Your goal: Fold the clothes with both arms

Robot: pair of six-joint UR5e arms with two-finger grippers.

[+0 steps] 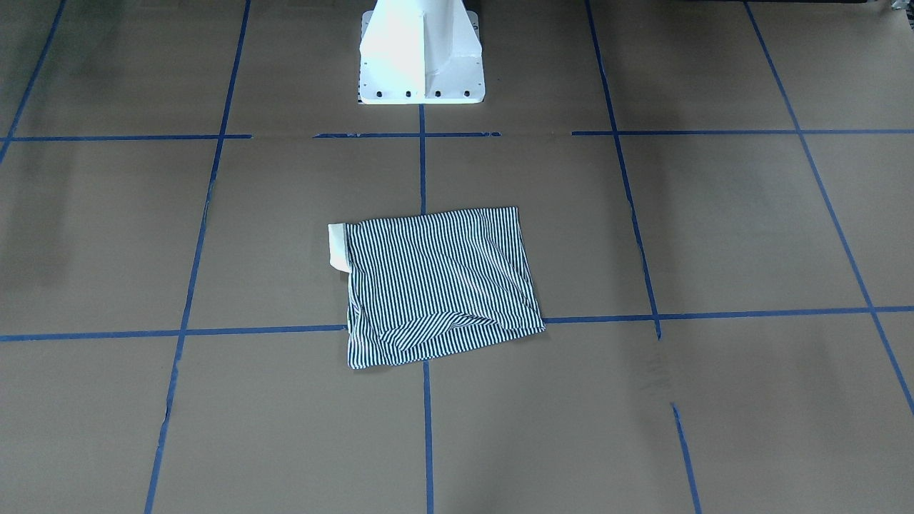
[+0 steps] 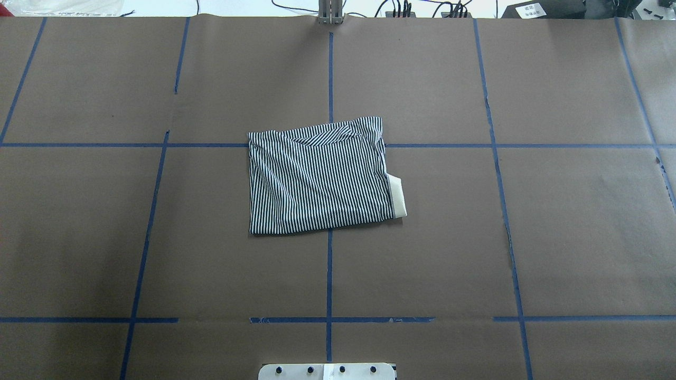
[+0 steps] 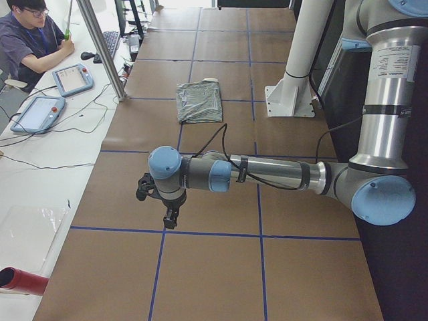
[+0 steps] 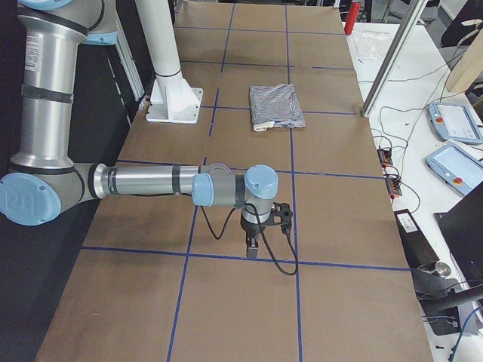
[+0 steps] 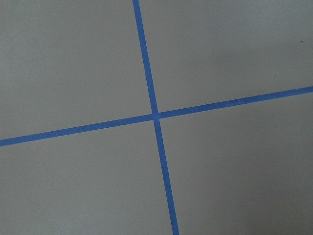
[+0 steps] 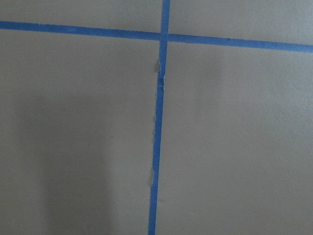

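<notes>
The striped navy-and-white shirt (image 1: pixel 439 285) lies folded into a rough rectangle in the middle of the table (image 2: pixel 317 179), with its cream collar (image 2: pixel 397 196) sticking out at one side. Neither arm reaches into the overhead or front-facing views. The left exterior view has the left arm stretched out low over the paper, its gripper (image 3: pixel 170 218) pointing down, far from the shirt (image 3: pixel 199 101). From the right end, the right gripper (image 4: pixel 251 249) hangs the same way, well away from the shirt (image 4: pixel 276 105). Whether either gripper is open or shut I cannot tell. Both wrist cameras see only paper and blue tape.
Brown paper with a blue tape grid (image 2: pixel 330 264) covers the table. The white pedestal base (image 1: pixel 421 57) stands at the robot's side. A slanted metal pole (image 3: pixel 101 48) rises by the far edge. A seated person (image 3: pixel 30 40), tablets (image 3: pixel 73 79) and cables occupy the side bench.
</notes>
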